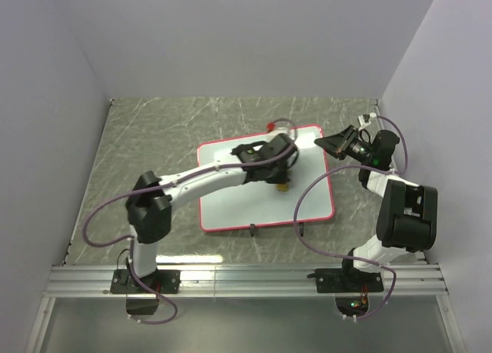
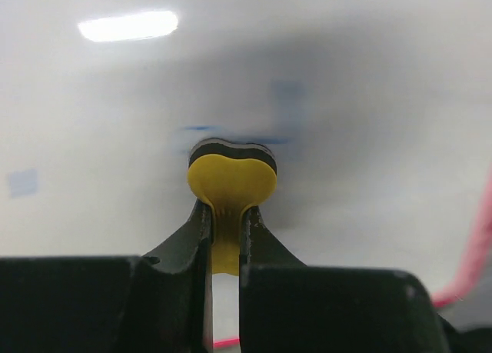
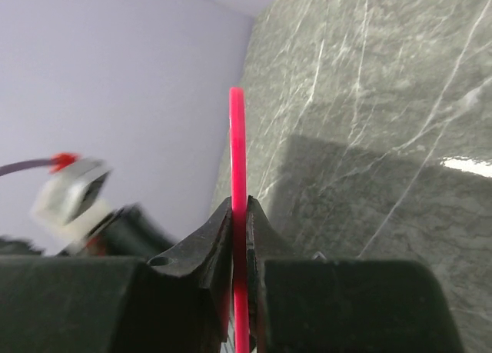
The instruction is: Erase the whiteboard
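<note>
Overhead, the whiteboard (image 1: pixel 231 195) is held up above the grey table (image 1: pixel 154 138) between the two arms, with its two black clips (image 1: pixel 252 230) along the near edge. The left gripper (image 1: pixel 281 174) reaches over the board's far right part and presses a yellow sponge (image 1: pixel 282 187) down on it, a pose that suits wiping. The right gripper (image 1: pixel 330 143) sits at the board's far right corner, likely steadying it so strokes do not push it about. A purple cable (image 1: pixel 301 195) loops above the board's right side and could snag a wide sweep.

From the left wrist, the jaws are clenched on the sponge, pinching its yellow body so that its dark face meets the white surface. Faint blue marks (image 2: pixel 201 128) smear just beyond the sponge, so I judge the erasing unfinished. The red frame (image 2: pixel 478 245) runs close on the right and would stop a stroke that way.

From the right wrist, the jaws grasp the whiteboard by its frame, seen edge-on, with table to the right and wall (image 3: pixel 115 76) to the left.
</note>
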Motion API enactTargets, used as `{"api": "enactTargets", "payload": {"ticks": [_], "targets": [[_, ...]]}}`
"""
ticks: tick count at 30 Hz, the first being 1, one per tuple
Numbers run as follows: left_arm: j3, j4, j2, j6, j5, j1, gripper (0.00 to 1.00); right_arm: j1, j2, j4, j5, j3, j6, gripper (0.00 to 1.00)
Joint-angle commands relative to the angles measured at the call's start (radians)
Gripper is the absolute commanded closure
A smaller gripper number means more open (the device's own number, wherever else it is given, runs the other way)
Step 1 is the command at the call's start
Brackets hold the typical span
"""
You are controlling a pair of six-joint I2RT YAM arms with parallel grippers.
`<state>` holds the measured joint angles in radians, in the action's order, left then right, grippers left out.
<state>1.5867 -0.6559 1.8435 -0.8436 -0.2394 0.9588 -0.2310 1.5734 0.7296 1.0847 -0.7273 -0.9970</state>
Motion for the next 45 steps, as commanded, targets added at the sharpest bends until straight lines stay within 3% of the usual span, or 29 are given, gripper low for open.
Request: {"api": "enactTargets", "payload": {"ticks": [1, 6, 9, 15, 21, 29, 36, 41, 45], "targets": [[0.224, 0.027, 0.123, 0.001, 0.129, 0.110, 1.00, 0.015, -0.023, 0.025, 0.030, 0.000, 0.020, 1.00], [0.354, -0.010, 0.224, 0.029, 0.143, 0.164, 1.00, 0.016, -0.016, 0.033, 0.029, 0.000, 0.018, 1.00], [0.265, 0.007, 0.198, 0.017, 0.115, 0.164, 1.00, 0.016, -0.012, 0.034, 0.030, -0.003, 0.014, 1.00], [-0.098, 0.074, 0.042, -0.035, 0.009, 0.103, 1.00, 0.016, -0.004, 0.042, 0.034, -0.011, 0.006, 1.00], [-0.353, 0.094, -0.090, -0.066, -0.110, 0.060, 1.00, 0.016, 0.008, 0.074, 0.038, -0.009, -0.017, 1.00], [-0.488, 0.096, -0.193, -0.091, -0.170, -0.017, 1.00, 0.016, 0.000, 0.070, 0.037, -0.004, -0.015, 1.00], [-0.597, 0.122, -0.331, -0.039, -0.141, -0.242, 1.00, 0.016, -0.015, 0.048, 0.035, -0.001, 0.003, 1.00], [-0.579, 0.133, -0.339, 0.043, -0.084, -0.408, 1.00, 0.016, -0.004, 0.071, 0.034, 0.003, -0.009, 1.00], [-0.530, 0.150, -0.313, 0.106, -0.019, -0.465, 1.00, 0.018, -0.010, 0.060, 0.032, 0.000, -0.002, 1.00]]}}
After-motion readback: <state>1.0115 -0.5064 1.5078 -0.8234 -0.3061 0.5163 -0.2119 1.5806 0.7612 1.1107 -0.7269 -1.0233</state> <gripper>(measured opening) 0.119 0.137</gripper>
